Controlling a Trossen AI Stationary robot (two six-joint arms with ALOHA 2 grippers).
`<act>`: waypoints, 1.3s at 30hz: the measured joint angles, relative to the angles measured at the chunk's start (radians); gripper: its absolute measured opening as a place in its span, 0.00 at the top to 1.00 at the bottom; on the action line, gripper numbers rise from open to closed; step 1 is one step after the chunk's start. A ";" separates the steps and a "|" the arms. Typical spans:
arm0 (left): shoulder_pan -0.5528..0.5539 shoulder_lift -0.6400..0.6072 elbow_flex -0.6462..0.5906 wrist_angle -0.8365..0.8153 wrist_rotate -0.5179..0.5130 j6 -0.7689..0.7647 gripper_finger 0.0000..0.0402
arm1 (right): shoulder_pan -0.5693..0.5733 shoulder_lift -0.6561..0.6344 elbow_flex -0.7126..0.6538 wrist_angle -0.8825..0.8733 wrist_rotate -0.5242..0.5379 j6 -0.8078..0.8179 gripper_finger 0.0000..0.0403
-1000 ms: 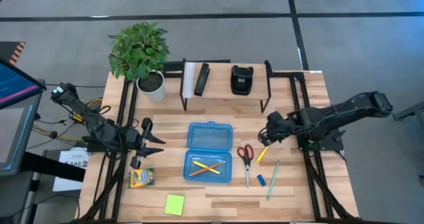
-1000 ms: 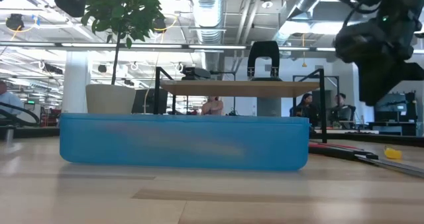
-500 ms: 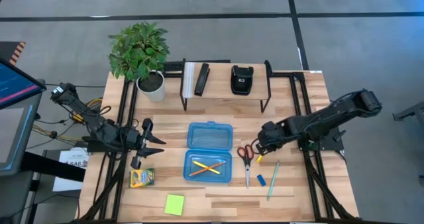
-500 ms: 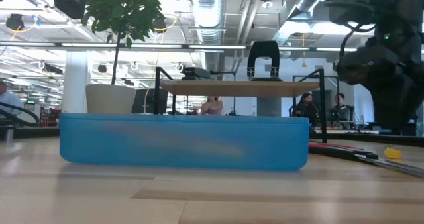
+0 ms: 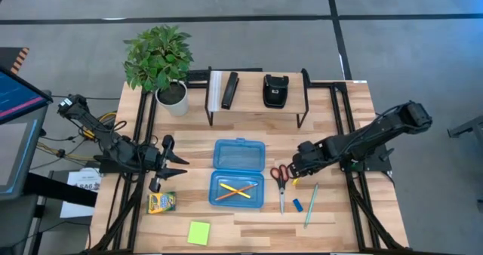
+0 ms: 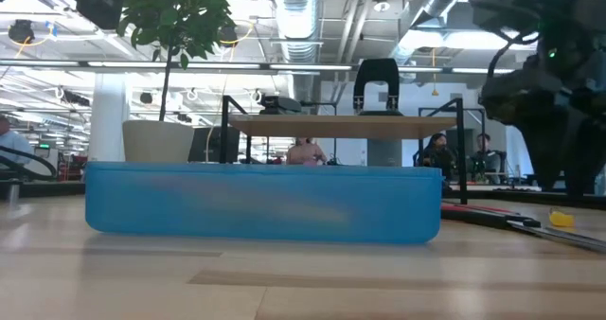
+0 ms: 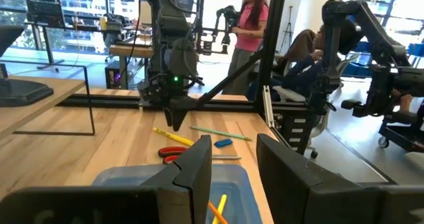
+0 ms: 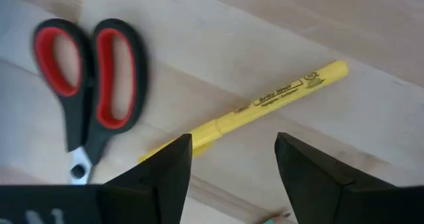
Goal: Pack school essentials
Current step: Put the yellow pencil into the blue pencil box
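Right pincer [image 8: 228, 177] open wide, poised over slim yellow highlighter pen [image 8: 245, 114] on wooden table [image 5: 362, 134]; red-handled scissors [image 8: 89, 85] at 9 o'clock. Best: straddle mid-shaft, close squarely, avoid the scissors. Left pincer [image 5: 162, 164] waits, open.

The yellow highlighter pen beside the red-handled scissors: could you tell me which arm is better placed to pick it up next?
The right: its gripper hangs open directly over the yellow highlighter pen, fingers not yet straddling it. The left gripper waits beyond the blue translucent plastic case.
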 joint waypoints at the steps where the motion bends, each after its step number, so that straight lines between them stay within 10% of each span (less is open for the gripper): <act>1: 0.000 0.000 0.000 0.000 0.000 -0.003 0.73 | -0.001 0.011 0.000 0.001 0.000 0.000 0.41; 17: 0.000 0.000 0.000 -0.008 0.000 -0.015 0.73 | -0.058 0.182 0.005 0.050 -0.055 -0.069 0.44; 39: 0.000 0.000 0.000 -0.012 -0.020 -0.014 0.73 | -0.116 0.059 0.013 -0.042 -0.030 -0.234 0.98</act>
